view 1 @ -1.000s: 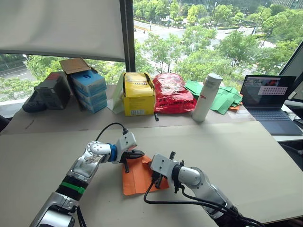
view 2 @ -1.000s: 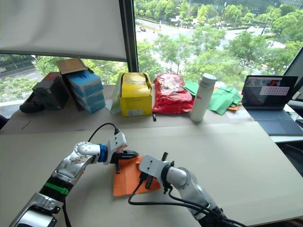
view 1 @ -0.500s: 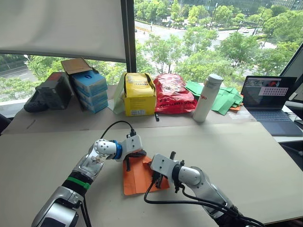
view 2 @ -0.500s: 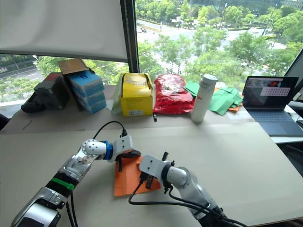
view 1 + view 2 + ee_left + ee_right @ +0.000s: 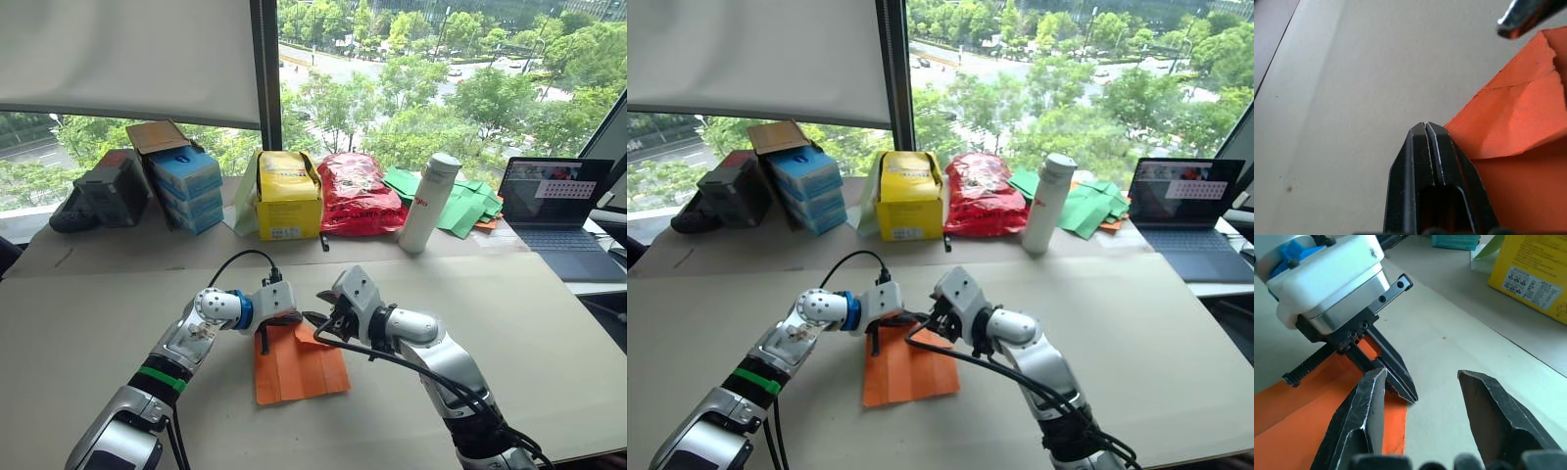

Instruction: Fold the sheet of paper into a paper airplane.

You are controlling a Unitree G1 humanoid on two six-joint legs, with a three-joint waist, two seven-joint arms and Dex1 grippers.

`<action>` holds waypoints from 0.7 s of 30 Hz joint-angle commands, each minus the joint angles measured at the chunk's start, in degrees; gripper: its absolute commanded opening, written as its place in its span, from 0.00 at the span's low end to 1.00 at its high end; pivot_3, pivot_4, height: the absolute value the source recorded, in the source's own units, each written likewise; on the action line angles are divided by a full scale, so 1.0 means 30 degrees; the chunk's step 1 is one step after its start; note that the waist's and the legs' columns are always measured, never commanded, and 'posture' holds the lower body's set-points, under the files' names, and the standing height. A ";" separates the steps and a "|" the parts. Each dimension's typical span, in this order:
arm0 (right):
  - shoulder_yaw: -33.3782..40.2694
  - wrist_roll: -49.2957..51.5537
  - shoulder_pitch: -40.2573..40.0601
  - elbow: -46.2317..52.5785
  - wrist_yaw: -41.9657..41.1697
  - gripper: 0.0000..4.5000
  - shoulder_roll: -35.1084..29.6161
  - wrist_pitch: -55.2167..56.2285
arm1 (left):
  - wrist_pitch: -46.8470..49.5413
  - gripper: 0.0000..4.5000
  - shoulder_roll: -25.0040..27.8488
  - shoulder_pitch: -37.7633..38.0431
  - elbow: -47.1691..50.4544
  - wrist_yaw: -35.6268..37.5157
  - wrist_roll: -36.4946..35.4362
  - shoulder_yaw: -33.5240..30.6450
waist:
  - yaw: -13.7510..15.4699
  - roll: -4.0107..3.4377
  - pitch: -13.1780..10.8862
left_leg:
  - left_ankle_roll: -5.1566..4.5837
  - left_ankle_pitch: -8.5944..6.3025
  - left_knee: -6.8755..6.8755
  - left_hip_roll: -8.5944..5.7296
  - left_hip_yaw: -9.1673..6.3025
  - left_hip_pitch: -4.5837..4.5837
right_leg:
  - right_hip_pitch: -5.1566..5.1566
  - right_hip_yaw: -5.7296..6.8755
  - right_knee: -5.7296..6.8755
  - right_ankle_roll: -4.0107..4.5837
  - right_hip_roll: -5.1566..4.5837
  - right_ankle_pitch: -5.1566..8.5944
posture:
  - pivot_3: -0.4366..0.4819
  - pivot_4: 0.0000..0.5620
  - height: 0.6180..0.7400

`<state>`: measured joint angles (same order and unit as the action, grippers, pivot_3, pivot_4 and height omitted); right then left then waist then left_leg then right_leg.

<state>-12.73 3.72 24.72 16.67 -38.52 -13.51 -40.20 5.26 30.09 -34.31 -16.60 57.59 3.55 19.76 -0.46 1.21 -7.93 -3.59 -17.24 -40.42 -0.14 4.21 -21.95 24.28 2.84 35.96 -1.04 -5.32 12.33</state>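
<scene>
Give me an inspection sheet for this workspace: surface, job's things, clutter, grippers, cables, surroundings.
Surface: pale table, bare around the work.
Job's things: orange paper lying flat, creased, far corner folded over.
Clutter: along the far edge, blue boxes, yellow box, red bag, white bottle, green papers, laptop.
Grippers: left gripper shut, tips at the paper's far corner; right gripper open, beside the left one over the paper's far edge.
Cables: black cable looping above the left wrist; another along the right arm.
Surroundings: window with blind partly down, trees and road outside.
</scene>
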 commanded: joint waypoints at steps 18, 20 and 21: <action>-0.3299 -0.1184 0.1343 -0.3555 0.1444 0.01 0.0281 0.0514 | 0.0083 0.00 0.0115 0.0377 -0.0545 0.0164 0.0736 0.0360 | -0.0033 -0.0001 0.0000 | 0.0077 0.0046 -0.0001 -0.0005 0.0007 -0.0005 | 0.0000 0.0000 0.0007 -0.0002 0.0004 0.0000 | 0.48 0.27 1.00; -0.3629 -0.1299 0.1488 -0.3899 0.1489 0.01 0.0435 0.0267 | 0.0088 0.00 0.0123 0.0406 -0.0493 0.0168 0.0717 0.0333 | -0.0042 -0.0001 0.0000 | 0.0077 0.0046 -0.0002 -0.0006 0.0007 -0.0006 | 0.0000 -0.0001 0.0009 -0.0002 0.0004 0.0000 | 0.48 0.27 1.00; -0.3800 -0.1379 0.1521 -0.4076 0.1484 0.01 0.0459 0.0130 | 0.0084 0.00 0.0132 0.0414 -0.0484 0.0164 0.0715 0.0316 | -0.0040 -0.0001 0.0000 | 0.0077 0.0046 -0.0001 -0.0005 0.0007 -0.0005 | 0.0001 -0.0001 0.0009 -0.0002 0.0004 0.0000 | 0.48 0.27 1.00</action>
<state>-23.65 0.07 28.50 4.08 -34.22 -12.34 -39.96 4.97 30.07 -34.29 -16.60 57.62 4.07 19.62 -0.58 1.21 -7.93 -3.36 -17.10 -40.43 -0.15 4.23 -21.96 24.28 2.84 35.99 -1.05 -5.31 12.33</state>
